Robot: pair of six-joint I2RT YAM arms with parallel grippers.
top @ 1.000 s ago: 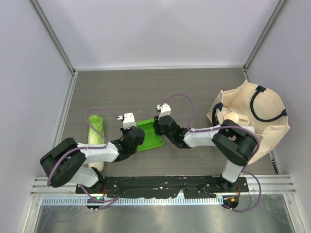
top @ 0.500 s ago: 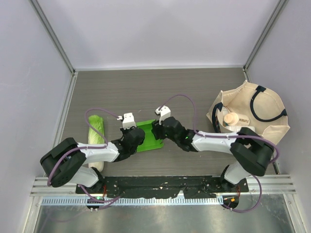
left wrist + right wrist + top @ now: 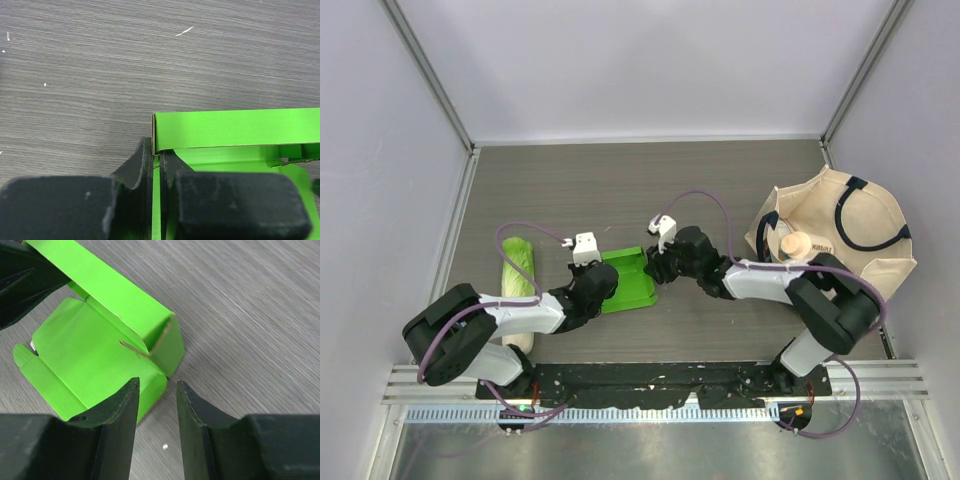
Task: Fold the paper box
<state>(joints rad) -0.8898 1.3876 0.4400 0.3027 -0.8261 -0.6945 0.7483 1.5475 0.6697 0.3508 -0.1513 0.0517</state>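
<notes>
The bright green paper box (image 3: 628, 280) lies on the grey table, partly folded, with its far wall and right end flap standing up. My left gripper (image 3: 602, 287) is shut on the box's left wall; the left wrist view shows the thin green edge pinched between the jaws of the left gripper (image 3: 156, 150), with the standing far wall of the box (image 3: 235, 127) ahead. My right gripper (image 3: 662, 268) is open just right of the box. In the right wrist view the right gripper (image 3: 157, 385) hovers at the near right corner of the box (image 3: 90, 350) and holds nothing.
A long pale-green cabbage (image 3: 517, 272) lies left of the left arm. A beige tote bag (image 3: 855, 235) with dark handles stands at the right, with a bottle-like thing (image 3: 796, 245) inside. Enclosure walls ring the table. The left arm's dark fingers (image 3: 20, 275) show at the right wrist view's top left.
My right gripper has drawn back to the right, off the box. The left gripper and the box have stayed put.
</notes>
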